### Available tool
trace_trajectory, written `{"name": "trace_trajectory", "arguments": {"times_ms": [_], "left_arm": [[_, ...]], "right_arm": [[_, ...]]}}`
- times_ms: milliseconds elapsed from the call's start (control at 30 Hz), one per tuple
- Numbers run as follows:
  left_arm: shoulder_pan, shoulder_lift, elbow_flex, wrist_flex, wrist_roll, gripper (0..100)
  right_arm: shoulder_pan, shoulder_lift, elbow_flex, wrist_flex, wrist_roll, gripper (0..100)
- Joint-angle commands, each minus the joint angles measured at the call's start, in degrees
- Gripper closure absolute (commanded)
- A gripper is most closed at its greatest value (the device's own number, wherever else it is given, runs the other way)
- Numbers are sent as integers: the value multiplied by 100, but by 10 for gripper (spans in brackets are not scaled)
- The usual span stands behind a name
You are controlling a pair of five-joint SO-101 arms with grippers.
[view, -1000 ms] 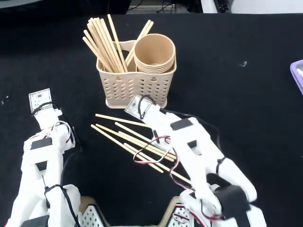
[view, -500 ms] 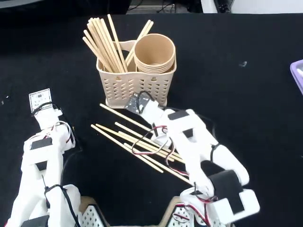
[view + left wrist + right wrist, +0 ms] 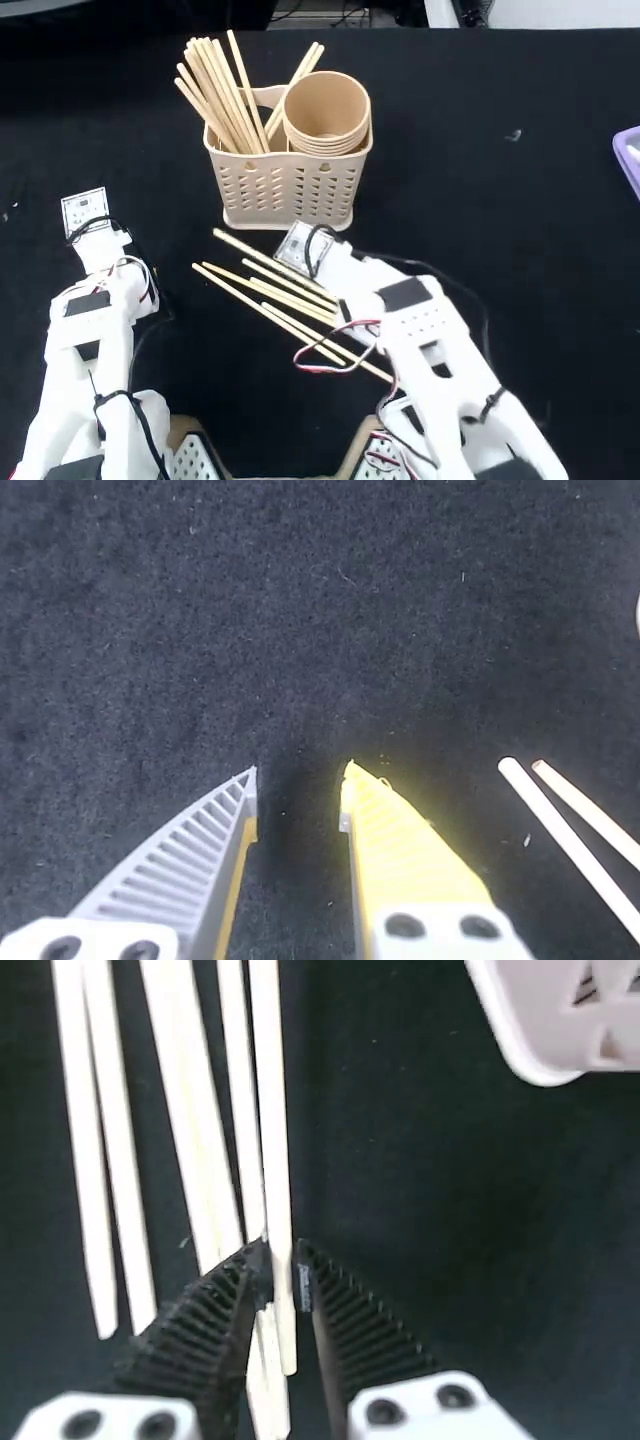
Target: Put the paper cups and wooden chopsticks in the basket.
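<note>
Chopsticks [image 3: 275,295]: a loose fan of them is lying on the black table [image 3: 520,260], centre of the frame, just below the basket, slanting from upper left down to lower right.
Basket [image 3: 285,185]: it is standing upright in the upper middle of the frame, pale, with slotted walls.
Bundle [image 3: 220,90]: more sticks are already standing in the basket's left half, leaning and poking out well over the rim.
Cups [image 3: 327,110]: a nested stack is sitting in the basket's right half, mouths facing up.
Right arm [image 3: 420,330]: it is stretching from the lower right of the frame up toward the centre, its wrist lying over the right-hand end of the fan.
Right gripper [image 3: 282,1252]: and there it is, the black toothed jaws are pinching one stick [image 3: 272,1110] between their tips, nearly closed around it. Its neighbours are lying right alongside, and a corner of the basket is showing close by. Whether the stick is coming off the table, I cannot tell.
Left arm [image 3: 90,320]: it is sitting in the lower left of the frame, well apart from the fan.
Left gripper [image 3: 298,772]: the jaws are standing parted, gripping nothing, hovering over bare table, with two chopstick ends lying off to one side.
Purple thing [image 3: 630,155]: it is peeking in at the right edge of the frame.
</note>
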Motion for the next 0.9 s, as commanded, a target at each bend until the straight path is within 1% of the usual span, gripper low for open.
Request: {"name": "trace_trajectory", "arguments": {"times_ms": [0, 233, 400, 567, 667, 767, 867], "left_arm": [[75, -18, -48, -88, 26, 859], [66, -18, -48, -88, 26, 859], [57, -18, -40, -88, 26, 859], [57, -18, -40, -88, 26, 859], [57, -18, -40, -88, 26, 859], [57, -18, -40, -88, 26, 859], [57, -18, -40, -88, 26, 859]], "right_arm": [[70, -312, 48, 316, 62, 982], [88, -312, 207, 299, 62, 866], [79, -312, 242, 229, 62, 864], [70, -303, 673, -457, 62, 864], [70, -303, 725, -571, 62, 864], [70, -312, 673, -554, 105, 892], [70, -312, 673, -545, 492, 992]]}}
